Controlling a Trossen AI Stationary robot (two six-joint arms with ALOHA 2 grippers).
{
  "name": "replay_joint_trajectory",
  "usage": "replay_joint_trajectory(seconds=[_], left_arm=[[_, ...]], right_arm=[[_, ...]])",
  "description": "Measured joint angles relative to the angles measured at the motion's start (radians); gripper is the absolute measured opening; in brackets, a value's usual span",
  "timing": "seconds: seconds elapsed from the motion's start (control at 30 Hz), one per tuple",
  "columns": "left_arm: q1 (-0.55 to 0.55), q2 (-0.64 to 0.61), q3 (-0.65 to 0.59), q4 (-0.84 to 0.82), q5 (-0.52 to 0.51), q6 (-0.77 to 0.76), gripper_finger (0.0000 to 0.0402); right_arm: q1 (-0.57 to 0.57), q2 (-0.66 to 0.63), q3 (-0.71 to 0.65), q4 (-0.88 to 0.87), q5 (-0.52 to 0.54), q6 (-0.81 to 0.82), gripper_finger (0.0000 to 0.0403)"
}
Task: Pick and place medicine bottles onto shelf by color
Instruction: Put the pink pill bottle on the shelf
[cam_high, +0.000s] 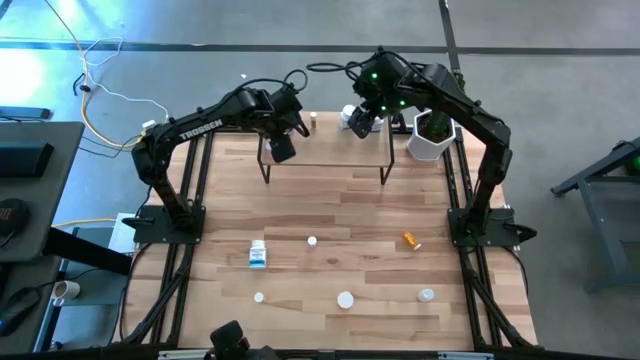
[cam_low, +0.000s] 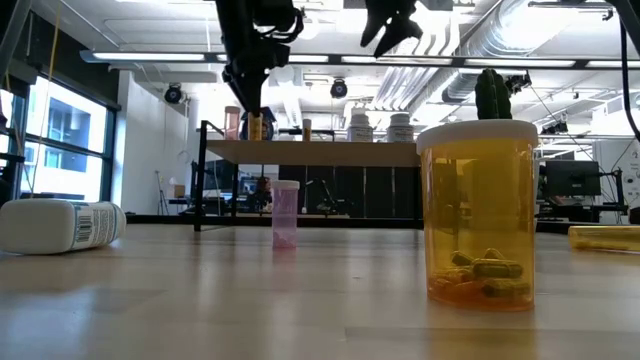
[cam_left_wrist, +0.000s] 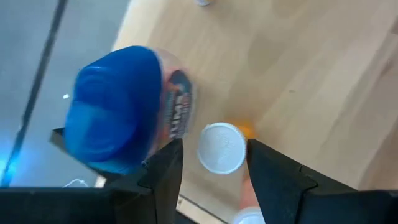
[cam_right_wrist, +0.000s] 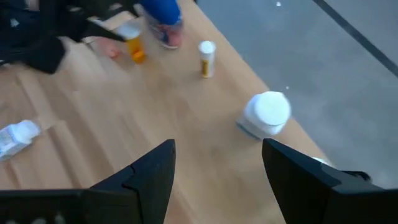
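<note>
Between the left jaws, white-capped orange bottle (cam_left_wrist: 222, 147) on shelf (cam_left_wrist: 298, 74).

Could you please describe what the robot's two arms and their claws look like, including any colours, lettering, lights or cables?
Both arms are black, jointed and slender, rising from black bases at the table's sides. The left arm carries white TROSSEN lettering along its link. The right arm shows small green lights near its wrist, with black cables looping above. Each claw, left claw and right claw, has two dark, angular, flat-faced fingers.
</note>
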Motion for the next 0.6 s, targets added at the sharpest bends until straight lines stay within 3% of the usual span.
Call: replay_joint_trajectory(seconds=[0.6], left_arm=[[0.000,-0.073,0.000,0.009,0.006,0.079,0.0166]], right_arm=[[0.129,-0.047,0.000,0.017,0.010,0.035,0.0232]])
